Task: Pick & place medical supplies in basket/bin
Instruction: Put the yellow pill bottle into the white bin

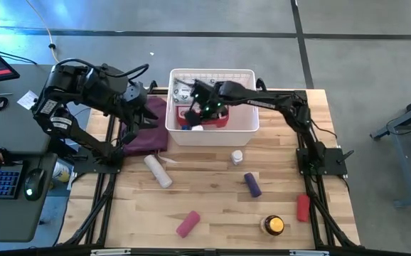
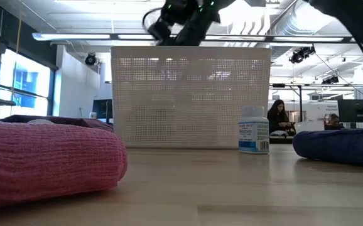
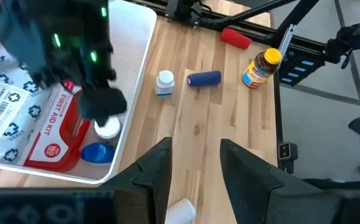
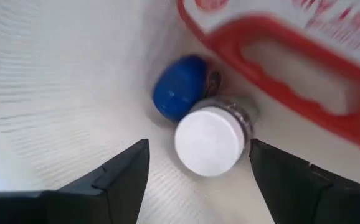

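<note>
The white slotted basket (image 1: 247,126) stands at the table's far middle. Inside lie the red first-aid case (image 3: 55,134), the grey-white wipes packet (image 3: 5,102), a blue-capped bottle (image 4: 180,87) and a white-capped bottle (image 4: 208,142). My right gripper (image 4: 198,146) reaches into the basket's near left corner, open, its fingers standing on either side of the white-capped bottle without touching it. My left gripper (image 3: 195,165) is open and waits over the maroon pouch (image 1: 148,131), left of the basket.
On the table near the basket lie a beige roll (image 1: 157,171), a small white bottle (image 1: 237,156), a purple roll (image 1: 252,185), a pink roll (image 1: 188,223), an amber jar (image 1: 274,225) and a red roll (image 1: 303,208). People sit in the room beyond.
</note>
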Available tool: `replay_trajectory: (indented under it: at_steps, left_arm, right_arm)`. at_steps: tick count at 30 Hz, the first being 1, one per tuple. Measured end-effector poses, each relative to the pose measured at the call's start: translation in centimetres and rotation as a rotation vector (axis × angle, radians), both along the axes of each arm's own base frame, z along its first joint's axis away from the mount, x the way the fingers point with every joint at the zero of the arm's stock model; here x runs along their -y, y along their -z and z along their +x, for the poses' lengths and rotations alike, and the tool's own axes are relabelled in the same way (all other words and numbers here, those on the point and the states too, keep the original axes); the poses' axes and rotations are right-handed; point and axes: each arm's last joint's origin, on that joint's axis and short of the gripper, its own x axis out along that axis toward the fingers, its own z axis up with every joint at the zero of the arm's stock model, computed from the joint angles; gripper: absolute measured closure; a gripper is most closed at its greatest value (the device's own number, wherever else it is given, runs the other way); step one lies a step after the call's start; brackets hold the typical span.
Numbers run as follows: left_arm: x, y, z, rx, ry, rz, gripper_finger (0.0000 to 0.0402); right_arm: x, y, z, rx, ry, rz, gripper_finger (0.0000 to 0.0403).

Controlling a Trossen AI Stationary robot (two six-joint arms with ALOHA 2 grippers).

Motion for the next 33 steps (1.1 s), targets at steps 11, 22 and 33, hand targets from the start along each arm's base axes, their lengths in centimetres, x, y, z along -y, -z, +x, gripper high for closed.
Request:
replay_trajectory:
  at_steps: [11, 22, 33]
  left_arm:
    - [0.0, 0.0, 0.0, 0.0, -0.018, -0.009, 0.0231]
    - [-0.4, 0.1, 0.4, -0.003, -0.183, 0.009, 0.0231]
    - [-0.5, 0.4, 1.7, 0.001, -0.296, -0.051, 0.0231]
  right_arm:
    - [-2.0, -10.2, -6.4, 0.177, -0.073, -0.141, 0.0138]
    - [-14.8, -14.1, -14.7, -0.064, -0.538, -0.078, 0.0137]
    - [-25.9, -12.4, -18.1, -0.113, -0.915, -0.183, 0.0137]
